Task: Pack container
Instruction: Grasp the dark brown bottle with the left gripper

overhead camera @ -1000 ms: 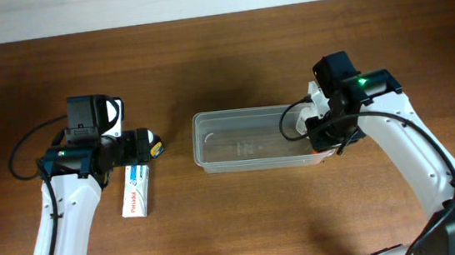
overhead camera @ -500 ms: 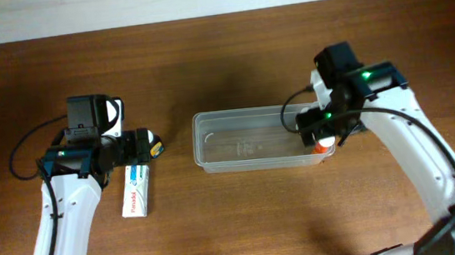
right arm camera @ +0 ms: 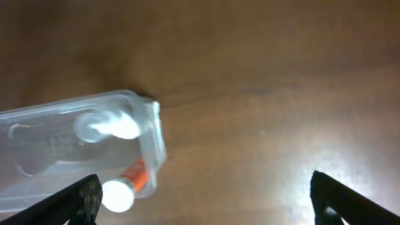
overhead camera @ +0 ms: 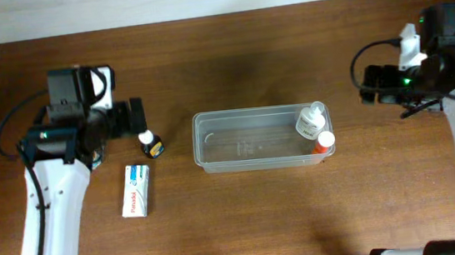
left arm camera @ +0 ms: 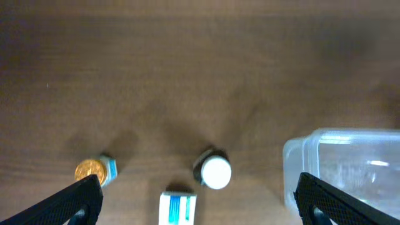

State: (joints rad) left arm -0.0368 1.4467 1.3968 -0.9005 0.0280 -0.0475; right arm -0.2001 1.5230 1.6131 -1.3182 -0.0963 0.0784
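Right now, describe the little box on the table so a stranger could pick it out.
Find the clear container in the middle of the table, then look to its left in the overhead view. The box lies flat just below a small white-capped bottle; it alone is a long white-and-blue carton, not round.

No text is legible. The white-and-blue box (overhead camera: pixel 136 191) carries printing (red and blue lettering). It is too small to read.

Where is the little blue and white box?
In the overhead view, the box lies on the left side, just below the white-capped bottle and left of the clear container.
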